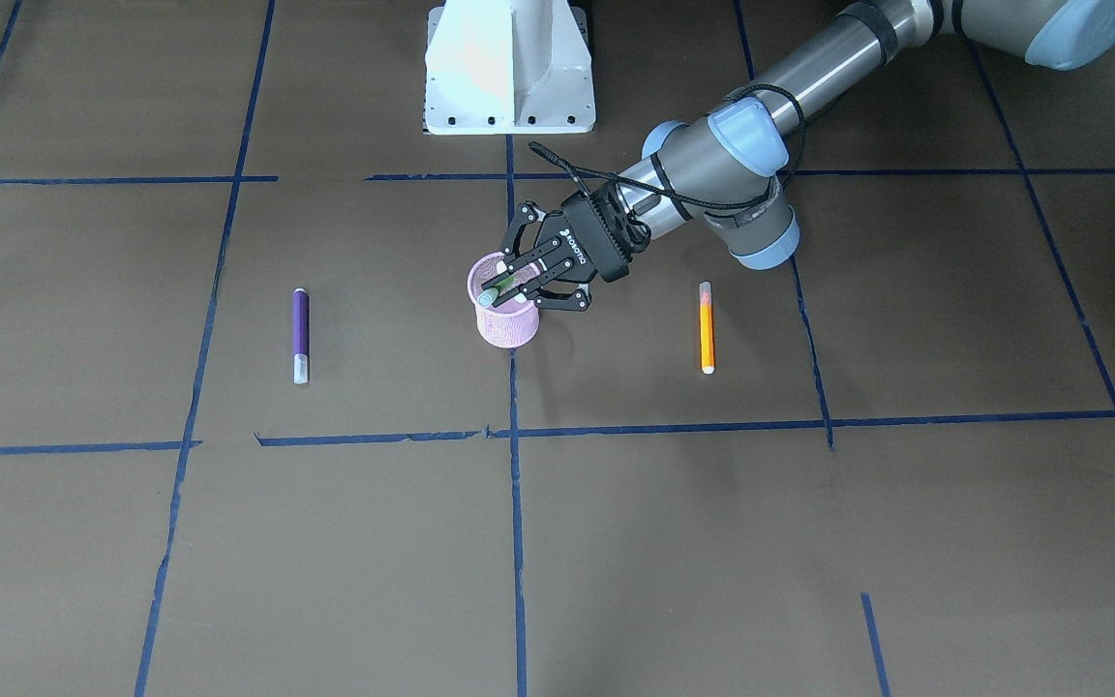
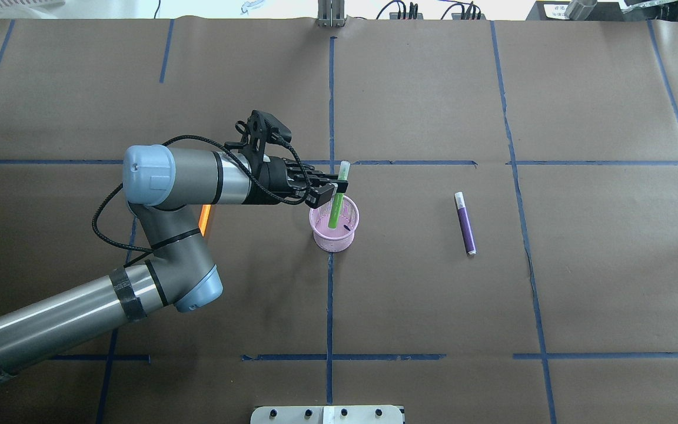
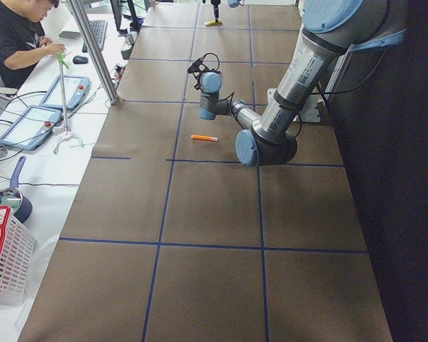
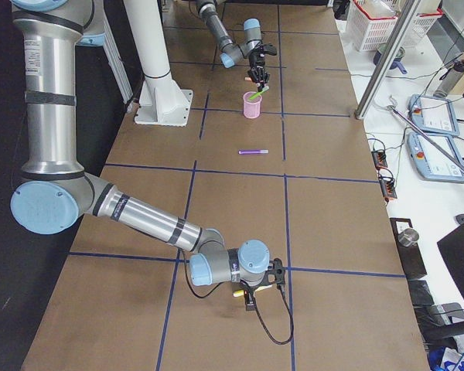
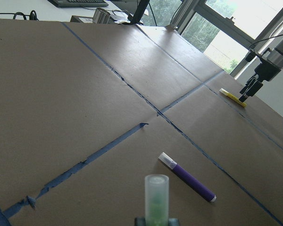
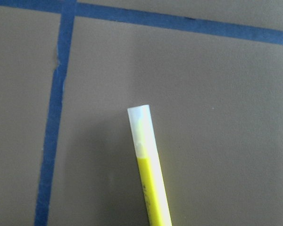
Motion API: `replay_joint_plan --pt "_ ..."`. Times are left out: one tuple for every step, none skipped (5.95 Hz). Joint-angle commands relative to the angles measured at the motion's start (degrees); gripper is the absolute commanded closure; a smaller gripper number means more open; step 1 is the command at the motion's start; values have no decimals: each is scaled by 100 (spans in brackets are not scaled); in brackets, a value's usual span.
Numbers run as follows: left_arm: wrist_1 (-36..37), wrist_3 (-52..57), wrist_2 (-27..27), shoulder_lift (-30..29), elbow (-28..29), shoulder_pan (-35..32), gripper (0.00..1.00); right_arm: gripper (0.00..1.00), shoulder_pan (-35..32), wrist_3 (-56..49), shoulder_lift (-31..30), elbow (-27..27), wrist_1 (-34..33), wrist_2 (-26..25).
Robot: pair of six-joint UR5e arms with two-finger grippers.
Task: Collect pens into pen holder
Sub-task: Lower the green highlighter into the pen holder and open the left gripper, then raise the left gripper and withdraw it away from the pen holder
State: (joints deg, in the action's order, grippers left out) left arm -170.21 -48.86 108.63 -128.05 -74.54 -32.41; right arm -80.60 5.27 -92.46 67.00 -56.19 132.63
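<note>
Left pincer is clamped on the green pen, whose lower end sits inside the holder just below. You have three left on the tabletop: the purple pen well beyond the fingertips, the orange pen back beside the elbow, and the yellow pen under the right gripper.

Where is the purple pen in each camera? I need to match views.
Front-facing: slim purple pen, pale cap, left of the pink wire-mesh pen holder.
Overhead: right of the holder.
Exterior left: not visible.
Exterior right: middle, nearer than the holder.
Left wrist: lower centre.
Right wrist: not in it.
Shared landmark: the holder.
</note>
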Motion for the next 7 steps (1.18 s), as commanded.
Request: replay_joint_plan --pt "5 -1 0 26 -16 6 0 0 0 0 0 -3 -6 0" --pt "5 -10 0 17 -25 6 0 0 0 0 0 -3 2 0" --pt "49 -53 -26 -18 -86 -20 0 0 0 -9 0 -3 3 0" --pt "188 -480 -18 -9 -156 -238 0 0 0 -9 -17 -29 90 0" --pt "686 -641 26 -18 -392 -457 0 0 0 -9 -18 -81 125 0" --pt "1595 -660 209 -53 -777 -773 0 0 0 -9 -18 -116 117 9" --pt "2570 -652 968 -97 -1068 -1342 0 0 9 -9 -18 -143 108 18"
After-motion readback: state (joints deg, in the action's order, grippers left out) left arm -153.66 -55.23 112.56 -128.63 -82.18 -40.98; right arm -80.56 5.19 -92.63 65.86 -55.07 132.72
